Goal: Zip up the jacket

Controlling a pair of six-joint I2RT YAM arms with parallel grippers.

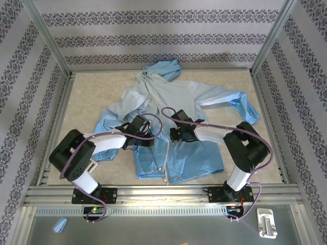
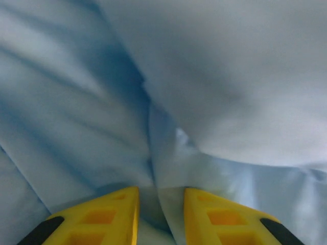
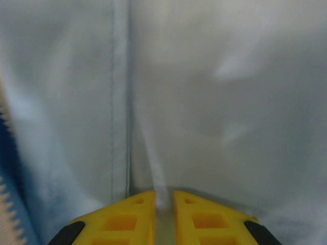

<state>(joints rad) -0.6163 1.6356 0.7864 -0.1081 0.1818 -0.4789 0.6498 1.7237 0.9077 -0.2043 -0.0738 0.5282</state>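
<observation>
Two end effectors are down on the jacket point(image 1: 153, 99). It lies front up on the desk point(image 1: 92, 92), hood point(image 1: 163, 69) at the far end and hem point(image 1: 194, 176) toward my bases. The pale zipper point(image 1: 167, 163) runs down the middle, between my wrists.

Left end effector point(image 1: 145, 133): sits on the panel just left of the zipper. In the wrist view point(image 2: 161, 196) the yellow fingers point(image 2: 115, 212) stand a little apart with a raised fold of cloth in the gap. Creases converge into that gap, but the fingers are still part open, pinching nothing yet.

Right end effector point(image 1: 174, 135): sits on the panel just right of the zipper. Its wrist view point(image 3: 164, 196) shows the fingers nearly pressed together, with a thin ridge of cloth between them, not yet nipped, beside a stitched seam point(image 3: 120, 102). Zipper teeth point(image 3: 6, 204) show at the left edge of that view.

Step, as I judge it: taking hold of both front panels so the two zipper halves can be drawn taut and lined up. The zipping itself is not yet begun. I cannot make out the slider, nor how far the teeth are joined.

Next move calls for closing the fingers and a check that each pinch has taken only the top layer. Then a gentle, even pull to flatten the front without dragging the whole garment, and after that locating the slider near the hem.
</observation>
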